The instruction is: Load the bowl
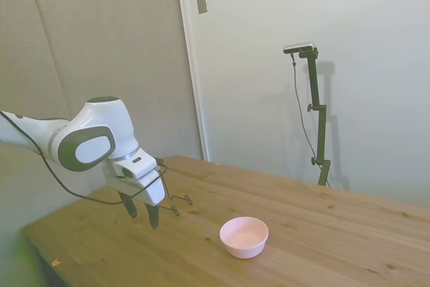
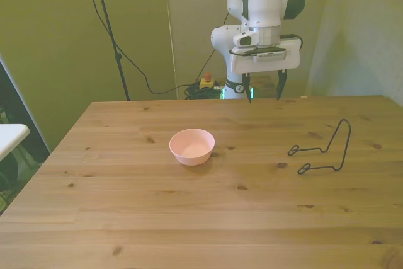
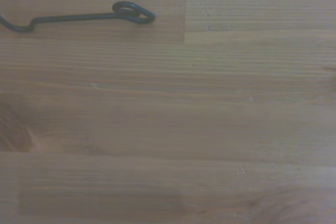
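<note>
Front view shows me the bowl (image 2: 192, 146) left of centre frame, upright on the tabletop (image 2: 189, 218), mouth facing up, round so no long axis; my claw (image 2: 264, 92) hangs at upper centre-right, fingers spread wide, holding nothing; a black wire stand (image 2: 322, 152) sits at right, well apart from the bowl.

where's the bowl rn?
The bowl sits upright and empty on the table, left of centre in the front view. The wire stand is well off to its right, and the open gripper hovers behind it, apart.
</note>
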### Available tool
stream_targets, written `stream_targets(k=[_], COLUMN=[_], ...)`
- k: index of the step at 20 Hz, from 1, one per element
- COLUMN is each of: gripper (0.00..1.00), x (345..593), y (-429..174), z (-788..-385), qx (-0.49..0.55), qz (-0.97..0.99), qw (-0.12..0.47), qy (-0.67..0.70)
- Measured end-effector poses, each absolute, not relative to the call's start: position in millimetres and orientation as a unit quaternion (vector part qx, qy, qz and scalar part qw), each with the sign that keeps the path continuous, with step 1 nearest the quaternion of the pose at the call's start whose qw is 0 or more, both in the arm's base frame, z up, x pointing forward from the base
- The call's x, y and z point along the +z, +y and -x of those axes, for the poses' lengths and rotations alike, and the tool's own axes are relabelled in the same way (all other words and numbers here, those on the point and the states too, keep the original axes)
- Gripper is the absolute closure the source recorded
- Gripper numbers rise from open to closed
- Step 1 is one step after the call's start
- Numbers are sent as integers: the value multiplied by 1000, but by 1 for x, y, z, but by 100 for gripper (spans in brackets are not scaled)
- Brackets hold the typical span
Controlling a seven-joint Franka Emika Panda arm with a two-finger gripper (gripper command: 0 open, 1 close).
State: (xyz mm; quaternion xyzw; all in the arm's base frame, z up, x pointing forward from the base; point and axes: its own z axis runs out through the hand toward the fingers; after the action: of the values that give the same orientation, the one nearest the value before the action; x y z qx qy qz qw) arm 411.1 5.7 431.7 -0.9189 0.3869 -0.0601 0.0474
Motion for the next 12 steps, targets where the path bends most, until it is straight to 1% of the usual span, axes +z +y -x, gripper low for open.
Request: stream_targets(k=[2,4,8,12], gripper=[0,0,0,0], x=[430,437,459,459], y=[5,0,-25,-57], z=[-411,-416,-444,-473], qx=[-58,-67,-89,-102], qz=[918,920,916,905], qw=[43,25,7,1], qy=[390,386,392,414])
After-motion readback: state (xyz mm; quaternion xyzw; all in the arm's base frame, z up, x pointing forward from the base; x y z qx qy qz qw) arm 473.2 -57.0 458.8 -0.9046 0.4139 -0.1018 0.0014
